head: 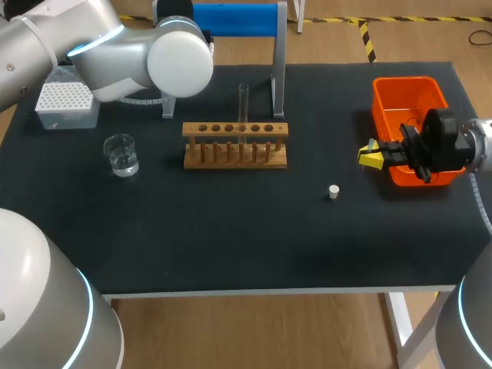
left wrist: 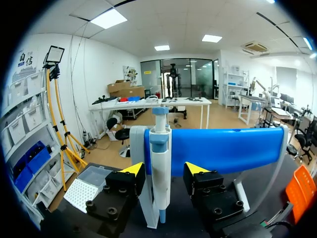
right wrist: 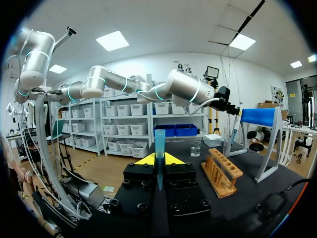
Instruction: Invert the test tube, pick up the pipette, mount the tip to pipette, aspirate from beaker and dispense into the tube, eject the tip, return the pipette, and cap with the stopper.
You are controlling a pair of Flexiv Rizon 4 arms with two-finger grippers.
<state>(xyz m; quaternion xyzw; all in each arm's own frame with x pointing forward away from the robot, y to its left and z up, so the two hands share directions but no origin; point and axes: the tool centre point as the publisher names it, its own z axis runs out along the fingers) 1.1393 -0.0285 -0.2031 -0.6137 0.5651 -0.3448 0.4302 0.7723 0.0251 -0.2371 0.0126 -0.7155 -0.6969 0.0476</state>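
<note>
My left gripper (left wrist: 164, 169) gapes around the white-and-blue pipette (left wrist: 161, 148); my right gripper (head: 371, 154), mid-right, clamps a blue plastic tip (right wrist: 159, 139).

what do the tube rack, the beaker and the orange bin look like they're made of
Tube rack: likely wood, matt, pale brown boards and pegs.
Beaker: clear and glossy, liquid visible through it; glass or clear plastic, cannot tell which.
Orange bin: probably moulded plastic, one even bright colour, smooth walls.
</note>
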